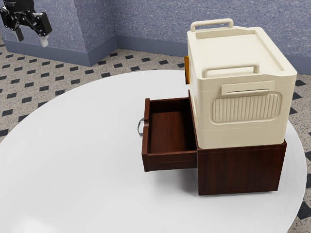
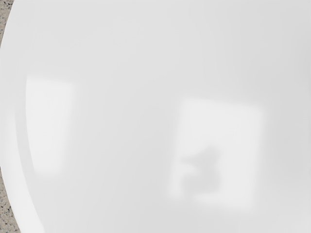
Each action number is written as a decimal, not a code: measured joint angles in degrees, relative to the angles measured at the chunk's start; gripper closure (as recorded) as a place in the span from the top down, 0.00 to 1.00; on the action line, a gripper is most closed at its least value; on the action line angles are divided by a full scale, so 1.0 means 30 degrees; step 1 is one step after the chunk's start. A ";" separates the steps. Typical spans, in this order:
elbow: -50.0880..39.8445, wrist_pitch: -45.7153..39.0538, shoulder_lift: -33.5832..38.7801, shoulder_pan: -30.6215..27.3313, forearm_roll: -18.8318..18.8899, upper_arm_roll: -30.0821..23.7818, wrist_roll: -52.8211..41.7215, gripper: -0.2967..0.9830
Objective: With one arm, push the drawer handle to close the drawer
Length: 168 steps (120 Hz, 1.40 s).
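While wide open, the tool [image 1: 32, 39] empty, free of contact.

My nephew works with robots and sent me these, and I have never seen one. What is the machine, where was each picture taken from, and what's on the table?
The machine is a robot arm ending in a black two-fingered pincer. The exterior view comes from a camera beside the arm; the pincer hangs at that view's upper left, open, with nothing held.

On the round white table stands a dark wooden cabinet. Its drawer is pulled out, with a metal handle on the front. A cream case sits on the cabinet.

The wrist view comes from a camera on the arm's hand, looking onto the white table top, with what look like reflections and some speckled floor beyond the edge.
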<state>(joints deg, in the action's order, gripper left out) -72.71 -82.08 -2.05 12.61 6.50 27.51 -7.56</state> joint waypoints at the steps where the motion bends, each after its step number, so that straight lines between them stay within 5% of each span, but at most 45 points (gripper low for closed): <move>1: 0.0000 0.0000 0.0000 0.0000 -0.0002 0.0000 0.0000 0.75; 42: 0.3075 0.0452 0.2614 0.0574 -0.0421 -0.0654 0.0017 0.75; 73: 0.1034 0.0731 0.2707 0.1308 -0.0880 -0.0668 -0.0331 0.75; 82: -0.2968 0.0578 0.5517 0.1600 -0.1088 -0.1263 -0.0374 0.75; 98: -1.2579 -0.0158 1.3131 -0.2991 -0.1238 -0.6124 -0.0350 0.75; 109: -1.8348 -0.0523 1.7463 -0.4696 -0.1112 -0.7050 -0.0300 0.75; 121: -2.0932 -0.0558 1.9371 -0.6763 -0.0609 -0.7200 0.0029 0.75; 138: -2.2643 -0.2725 1.6537 -0.7621 0.0935 -0.4665 0.0442 0.75; 153: -2.1405 -0.5397 1.1084 -0.6071 0.1457 -0.3667 0.0624 0.75; 168: -2.0729 -0.8384 0.9049 -0.4244 0.1901 -0.3048 -0.0733 0.75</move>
<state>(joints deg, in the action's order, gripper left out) -134.89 -107.23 25.10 -0.13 12.21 18.36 -9.76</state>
